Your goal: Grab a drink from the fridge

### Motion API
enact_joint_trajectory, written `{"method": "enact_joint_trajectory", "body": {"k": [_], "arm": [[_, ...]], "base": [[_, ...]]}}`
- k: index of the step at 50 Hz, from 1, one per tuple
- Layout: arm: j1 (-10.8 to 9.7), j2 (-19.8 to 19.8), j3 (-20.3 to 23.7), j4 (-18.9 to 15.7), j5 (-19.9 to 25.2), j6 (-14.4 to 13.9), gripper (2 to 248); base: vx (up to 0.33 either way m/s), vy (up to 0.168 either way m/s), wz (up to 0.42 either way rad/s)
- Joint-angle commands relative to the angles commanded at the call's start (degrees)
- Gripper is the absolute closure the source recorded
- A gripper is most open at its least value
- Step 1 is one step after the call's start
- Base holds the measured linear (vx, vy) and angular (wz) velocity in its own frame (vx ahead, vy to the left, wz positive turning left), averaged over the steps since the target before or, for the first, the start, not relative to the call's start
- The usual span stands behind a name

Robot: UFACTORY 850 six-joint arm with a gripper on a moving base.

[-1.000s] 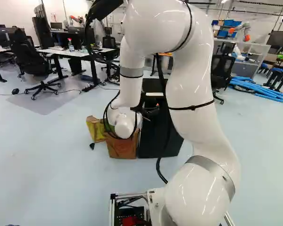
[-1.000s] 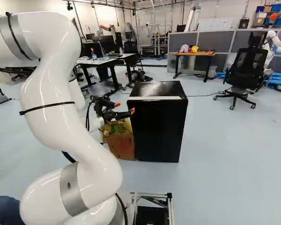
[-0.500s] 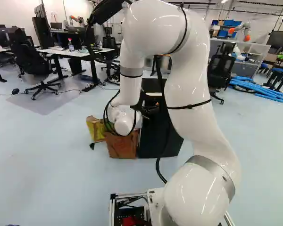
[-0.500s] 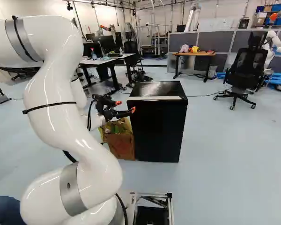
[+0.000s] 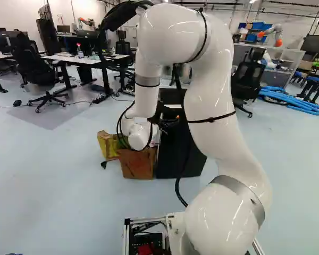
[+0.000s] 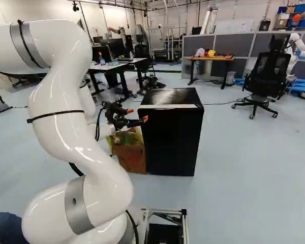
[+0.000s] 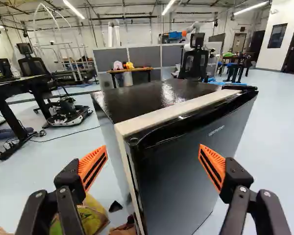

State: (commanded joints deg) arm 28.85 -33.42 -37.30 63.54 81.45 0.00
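The black gripper (image 6: 137,115) stands at the near left upper corner of the black fridge (image 6: 173,140) in the right base view, with its orange-tipped fingers apart. From the wrist, the open gripper (image 7: 153,157) has nothing held between its pads. Ahead of it and between the fingers lies the near edge of the fridge (image 7: 183,171), where a pale strip runs along the top behind the dark door. The fridge door looks closed. No drink can be seen. Whether a fingertip touches the fridge I cannot tell.
A brown paper bag (image 6: 131,156) and a yellow-green bag (image 7: 90,214) stand on the floor close beside the fridge, below the gripper. Farther back are a wooden-topped desk (image 6: 211,58), an office chair (image 6: 267,73) and another robot (image 5: 276,34).
The arm's upper bend has come forward and down a little, and the gripper has edged slightly toward the fridge. Its fingers remain apart. Base and fridge have not moved.
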Motion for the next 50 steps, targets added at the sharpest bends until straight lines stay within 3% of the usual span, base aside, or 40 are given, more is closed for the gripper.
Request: {"method": "enact_joint_trajectory", "body": {"k": [50], "arm": [[1.53, -0.14, -0.25, 5.08, 0.0, 0.0, 3]], "base": [[0.0, 0.0, 0.0]]}}
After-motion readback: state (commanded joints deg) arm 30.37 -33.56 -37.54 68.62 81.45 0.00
